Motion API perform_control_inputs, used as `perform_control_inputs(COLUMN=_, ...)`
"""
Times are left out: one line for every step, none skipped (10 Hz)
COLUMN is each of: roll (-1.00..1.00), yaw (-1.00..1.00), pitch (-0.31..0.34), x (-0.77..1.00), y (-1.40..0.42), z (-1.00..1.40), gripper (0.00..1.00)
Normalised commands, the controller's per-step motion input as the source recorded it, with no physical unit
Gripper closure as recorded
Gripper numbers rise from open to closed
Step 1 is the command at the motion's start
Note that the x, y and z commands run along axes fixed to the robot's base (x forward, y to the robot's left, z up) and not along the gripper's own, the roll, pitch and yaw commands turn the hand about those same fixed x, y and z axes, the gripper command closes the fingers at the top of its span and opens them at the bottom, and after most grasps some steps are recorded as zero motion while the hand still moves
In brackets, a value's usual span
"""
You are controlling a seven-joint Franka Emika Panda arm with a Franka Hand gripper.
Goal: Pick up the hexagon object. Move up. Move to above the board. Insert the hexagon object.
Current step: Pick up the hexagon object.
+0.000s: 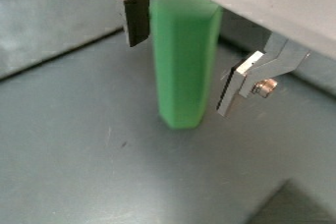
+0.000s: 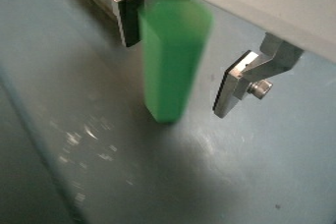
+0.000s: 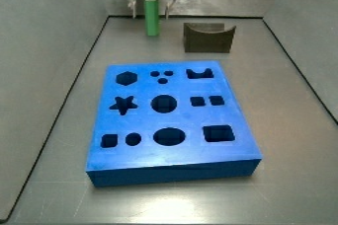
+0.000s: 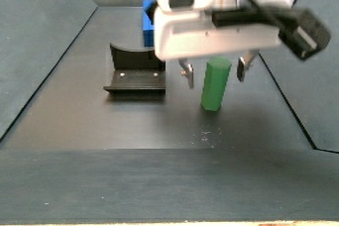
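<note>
Standing upright on the grey floor (image 3: 53, 120), the slim, plain green hexagon peg (image 3: 153, 18) sits at the far end of the work area, beyond the thick blue rectangular board (image 3: 179, 165) with its dark cut-out holes and left of the dark fixture (image 3: 208, 37). Judged rigid, light, smooth-sided plastic (could slip if pinched near its tip). Best hold: opposite flat faces on the upper half.

Gripper (image 1: 184, 59) straddles the peg; silver fingers (image 1: 133, 17) spread to either side in both wrist views, a gap showing at one plate at least. Released, not yet grasping. In a side view the peg (image 4: 216, 83) stands centred beneath the wrist.
</note>
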Motion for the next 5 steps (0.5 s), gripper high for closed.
perform_control_inputs(roll=0.0, yaw=0.0, pitch=0.0, x=0.0, y=0.0, z=0.0, gripper=1.0)
perform_control_inputs(roll=0.0, yaw=0.0, pitch=0.0, x=0.0, y=0.0, z=0.0, gripper=1.0)
perform_control_inputs(roll=0.0, yaw=0.0, pitch=0.0, x=0.0, y=0.0, z=0.0, gripper=1.0)
perform_control_inputs(roll=0.0, yaw=0.0, pitch=0.0, x=0.0, y=0.0, z=0.0, gripper=1.0)
perform_control_inputs(roll=0.0, yaw=0.0, pitch=0.0, x=0.0, y=0.0, z=0.0, gripper=1.0)
